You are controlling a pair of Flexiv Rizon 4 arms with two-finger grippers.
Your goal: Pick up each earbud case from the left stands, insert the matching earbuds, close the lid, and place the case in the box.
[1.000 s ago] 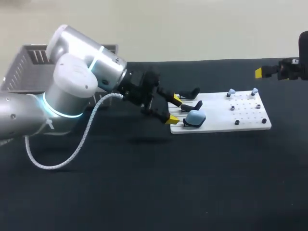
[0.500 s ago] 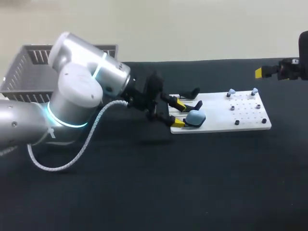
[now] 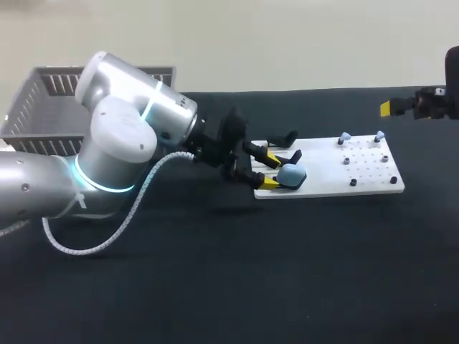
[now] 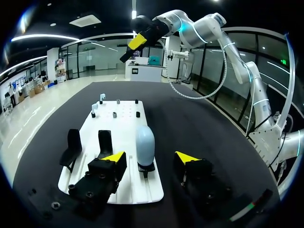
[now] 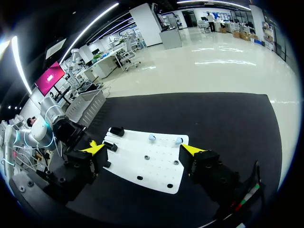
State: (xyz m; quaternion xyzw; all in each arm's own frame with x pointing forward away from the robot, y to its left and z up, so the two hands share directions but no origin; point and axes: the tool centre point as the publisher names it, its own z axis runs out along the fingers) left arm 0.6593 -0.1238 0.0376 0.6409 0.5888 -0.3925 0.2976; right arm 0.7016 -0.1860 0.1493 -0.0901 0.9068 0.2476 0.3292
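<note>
A light blue earbud case [image 3: 291,174] stands on the nearest stand at the left end of the white board [image 3: 373,179]. My left gripper [image 3: 267,168] is open around it, one yellow tip on each side. The left wrist view shows the case [image 4: 145,146] upright between my left gripper's [image 4: 150,157] fingers, with a gap on both sides. Two black stands [image 3: 285,137] behind it are empty. Two light blue earbuds [image 3: 345,136] [image 3: 379,135] sit on pegs at the board's far right. My right gripper [image 3: 403,107] hangs open, high above the table's right end.
A grey wire basket [image 3: 43,107] stands at the back left, behind my left arm. Small black pegs [image 3: 353,182] dot the board's right half. In the right wrist view the board [image 5: 156,166] lies ahead of my right gripper [image 5: 143,149].
My left gripper has slid to the right until its fingers flank the blue case, and the fingers have drawn closer together. The right arm has not moved.
</note>
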